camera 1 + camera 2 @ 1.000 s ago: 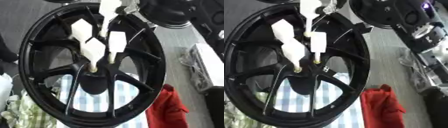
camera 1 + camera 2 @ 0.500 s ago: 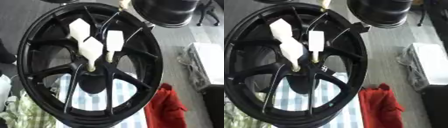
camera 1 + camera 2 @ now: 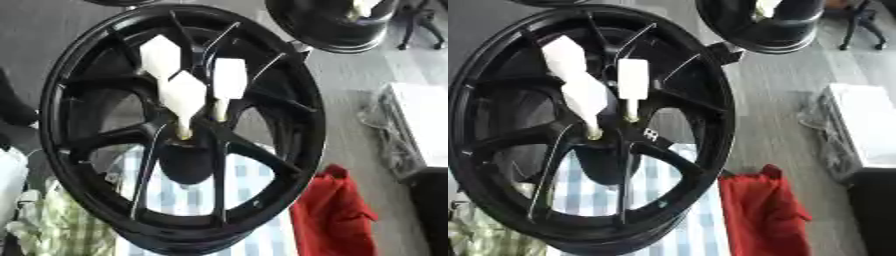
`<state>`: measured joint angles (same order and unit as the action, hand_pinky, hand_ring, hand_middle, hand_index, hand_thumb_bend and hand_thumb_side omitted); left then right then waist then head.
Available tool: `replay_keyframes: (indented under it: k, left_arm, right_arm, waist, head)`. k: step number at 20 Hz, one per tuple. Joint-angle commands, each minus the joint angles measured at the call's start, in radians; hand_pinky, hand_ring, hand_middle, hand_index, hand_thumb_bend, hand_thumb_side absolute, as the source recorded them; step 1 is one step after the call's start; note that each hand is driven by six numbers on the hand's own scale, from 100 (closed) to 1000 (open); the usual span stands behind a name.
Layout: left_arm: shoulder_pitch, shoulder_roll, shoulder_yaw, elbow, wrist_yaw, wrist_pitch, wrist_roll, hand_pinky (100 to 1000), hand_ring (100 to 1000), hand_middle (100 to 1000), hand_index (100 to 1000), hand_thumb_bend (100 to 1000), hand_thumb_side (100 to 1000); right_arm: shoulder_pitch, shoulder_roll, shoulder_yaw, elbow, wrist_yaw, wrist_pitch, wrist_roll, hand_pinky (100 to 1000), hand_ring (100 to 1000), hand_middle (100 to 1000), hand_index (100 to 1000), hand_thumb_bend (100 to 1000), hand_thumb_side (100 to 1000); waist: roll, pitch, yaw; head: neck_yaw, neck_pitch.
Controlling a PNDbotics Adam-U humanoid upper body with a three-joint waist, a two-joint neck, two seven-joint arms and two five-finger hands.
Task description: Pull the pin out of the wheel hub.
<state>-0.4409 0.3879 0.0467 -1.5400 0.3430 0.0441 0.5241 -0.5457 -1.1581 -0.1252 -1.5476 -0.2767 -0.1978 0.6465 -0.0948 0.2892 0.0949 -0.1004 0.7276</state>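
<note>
A large black spoked wheel [image 3: 105,150] stands tilted and fills most of both views. Three white pins stick out of its hub [image 3: 188,145]: one at the upper left [image 3: 162,55], one in the middle [image 3: 188,97] and one to the right [image 3: 229,82]. Their thin stems run down into the hub. A small white piece [image 3: 360,6] shows at the top edge, in front of a second black wheel; what holds it is cut off. Neither of my hands shows in either view.
A second black wheel [image 3: 337,25] lies at the top right. A red cloth [image 3: 337,210] lies right of the big wheel, a blue-and-white checked cloth [image 3: 192,190] behind its spokes, a green checked cloth [image 3: 44,225] lower left, and a white box [image 3: 424,120] at the right.
A white pin with a silver part beside it, above the rim's top a second ago, has gone up and right; only a white bit remains. The whole picture has barely shifted, so the camera has barely moved.
</note>
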Motion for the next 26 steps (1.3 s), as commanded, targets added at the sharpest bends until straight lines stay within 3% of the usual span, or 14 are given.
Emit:
replay_keyframes:
  k: [1, 7, 9, 12, 14, 17, 24, 25, 26]
  left_arm:
    - [-0.002, 0.036, 0.019, -0.018, 0.000, -0.005, 0.013, 672, 810, 742, 767, 384, 709]
    - [0.009, 0.048, 0.030, -0.018, 0.002, -0.008, 0.023, 672, 810, 743, 766, 380, 709]
    - [0.010, 0.049, 0.030, -0.018, 0.003, -0.007, 0.024, 672, 810, 742, 766, 380, 709]
    - [0.010, 0.049, 0.030, -0.017, 0.004, -0.006, 0.022, 672, 810, 742, 765, 381, 711]
    - [0.009, 0.048, 0.031, -0.016, 0.005, -0.005, 0.021, 672, 811, 743, 765, 382, 710]
    - [0.009, 0.047, 0.032, -0.017, 0.006, -0.006, 0.023, 672, 811, 743, 764, 383, 709]
    - [0.008, 0.047, 0.033, -0.017, 0.007, -0.006, 0.024, 672, 811, 743, 764, 383, 709]
    - [0.008, 0.046, 0.032, -0.017, 0.007, -0.006, 0.023, 672, 811, 743, 763, 383, 708]
    - [0.008, 0.046, 0.031, -0.017, 0.006, -0.006, 0.022, 672, 811, 743, 763, 383, 708]
  right_arm:
    - [0.101, -0.063, -0.103, -0.052, 0.004, -0.008, -0.087, 858, 712, 543, 451, 200, 100]
    - [0.327, -0.001, -0.190, -0.006, 0.063, 0.001, -0.170, 857, 711, 551, 468, 184, 100]
    - [0.380, 0.038, -0.212, 0.017, 0.090, 0.006, -0.187, 862, 727, 582, 529, 245, 100]
    - [0.436, 0.090, -0.242, 0.053, 0.144, 0.018, -0.204, 878, 785, 733, 741, 499, 100]
    - [0.457, 0.116, -0.255, 0.075, 0.178, 0.022, -0.203, 888, 817, 787, 818, 570, 134]
    - [0.472, 0.142, -0.269, 0.100, 0.198, 0.018, -0.209, 897, 834, 827, 864, 566, 199]
    - [0.479, 0.151, -0.276, 0.120, 0.197, 0.007, -0.213, 897, 834, 828, 867, 566, 203]
    - [0.471, 0.162, -0.286, 0.124, 0.191, 0.005, -0.220, 887, 795, 785, 819, 499, 219]
    - [0.458, 0.179, -0.302, 0.126, 0.179, 0.003, -0.233, 887, 795, 785, 819, 499, 219]
  waist:
    - [0.008, -0.025, -0.013]
    - [0.023, -0.028, -0.042]
    - [0.025, -0.027, -0.046]
    - [0.028, -0.025, -0.049]
    - [0.029, -0.024, -0.048]
    - [0.029, -0.023, -0.047]
    - [0.029, -0.023, -0.046]
    - [0.030, -0.024, -0.045]
    - [0.029, -0.025, -0.044]
  head:
    - [0.033, 0.002]
    - [0.067, -0.001]
    - [0.076, -0.001]
    - [0.081, -0.002]
    - [0.083, -0.002]
    - [0.083, -0.001]
    - [0.083, 0.000]
    - [0.082, 0.003]
    - [0.081, 0.004]
